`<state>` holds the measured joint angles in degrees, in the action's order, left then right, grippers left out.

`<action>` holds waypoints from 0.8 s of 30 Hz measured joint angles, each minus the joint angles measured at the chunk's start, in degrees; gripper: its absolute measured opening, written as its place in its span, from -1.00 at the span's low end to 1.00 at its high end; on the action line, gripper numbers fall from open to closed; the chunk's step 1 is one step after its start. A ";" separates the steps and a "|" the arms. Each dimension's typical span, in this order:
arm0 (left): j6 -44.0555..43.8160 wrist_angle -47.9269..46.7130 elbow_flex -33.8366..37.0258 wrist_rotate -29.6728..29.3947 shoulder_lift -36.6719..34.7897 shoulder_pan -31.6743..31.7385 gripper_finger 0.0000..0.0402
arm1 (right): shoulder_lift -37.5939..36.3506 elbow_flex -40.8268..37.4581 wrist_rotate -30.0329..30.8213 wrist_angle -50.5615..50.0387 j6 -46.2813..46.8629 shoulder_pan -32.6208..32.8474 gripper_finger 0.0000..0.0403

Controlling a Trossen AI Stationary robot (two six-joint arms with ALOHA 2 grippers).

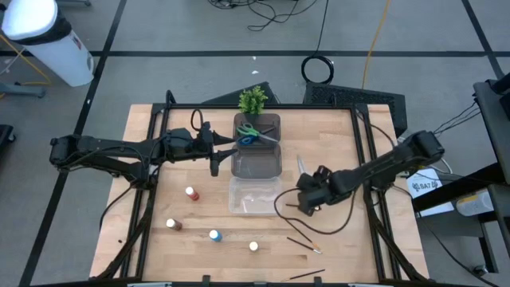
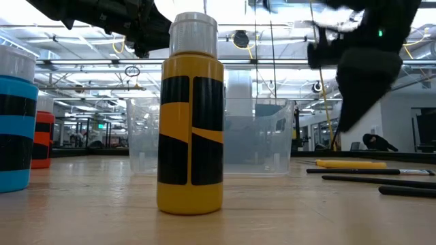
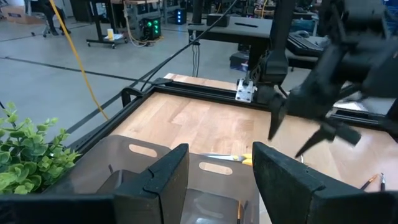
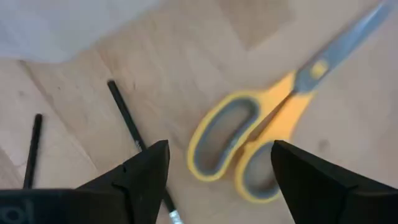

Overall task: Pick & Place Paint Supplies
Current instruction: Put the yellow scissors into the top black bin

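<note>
The right end effector (image 4: 217, 171) hung low over the wooden worktop (image 1: 335, 151), just right of the clear plastic bin (image 1: 255, 196), with its two dark fingers (image 4: 146, 171) spread wide and nothing between them. Directly below it in the right wrist view lay the yellow-handled scissors (image 4: 261, 140), flat on the wood with the blades pointing away from the handles, and beside them a thin dark paintbrush (image 4: 134, 134) and the end of a second brush (image 4: 32, 149). The left end effector (image 3: 214, 180) hovered at the left edge of the dark bin (image 1: 256, 143), its fingers parted around empty air; past them the left wrist view showed the bin's smoky wall and the leaves of the small green potted plant (image 1: 253, 100). Inside the dark bin rested the blue-handled scissors (image 1: 249, 140) and the green-handled scissors (image 1: 249, 129), lying close together near its far end. Four small paint bottles stood on the front left part of the worktop, well apart from both bins: the red one (image 1: 191, 194), the brown one (image 1: 172, 225), the blue one (image 1: 214, 235) and the pale one (image 1: 253, 246), which the low view showed up close as a yellow bottle with black bands. More thin paintbrushes (image 1: 303, 244) lay loose near the front edge, to the right of the pale bottle.
</note>
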<state>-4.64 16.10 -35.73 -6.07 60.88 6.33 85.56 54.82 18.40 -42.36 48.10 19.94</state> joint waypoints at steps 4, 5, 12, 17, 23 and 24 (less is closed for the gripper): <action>-0.04 0.00 0.00 0.00 0.00 0.00 -0.06 | 2.41 -2.19 -4.08 1.27 4.63 -1.55 0.30; -0.05 0.01 0.00 -0.02 0.00 0.00 -0.06 | 2.54 -2.71 -3.80 1.27 5.22 -1.92 0.29; 0.24 0.07 0.00 -0.02 0.00 0.02 -0.06 | 2.35 -7.07 -3.99 4.71 7.36 -5.63 0.22; 0.41 0.35 0.00 -0.02 0.00 0.00 -0.06 | 2.07 -12.08 -8.06 14.29 7.12 -6.81 0.14; 0.14 0.35 0.00 -0.02 0.00 0.02 -0.06 | 2.17 -16.74 -6.39 15.25 7.37 -6.85 0.01; 0.13 0.35 0.00 -0.04 0.00 0.02 -0.06 | 2.17 -17.46 -6.18 15.01 7.46 -6.89 -0.01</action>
<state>-4.51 16.45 -35.73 -6.11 60.88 6.35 87.72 37.36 12.22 -27.35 55.56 13.05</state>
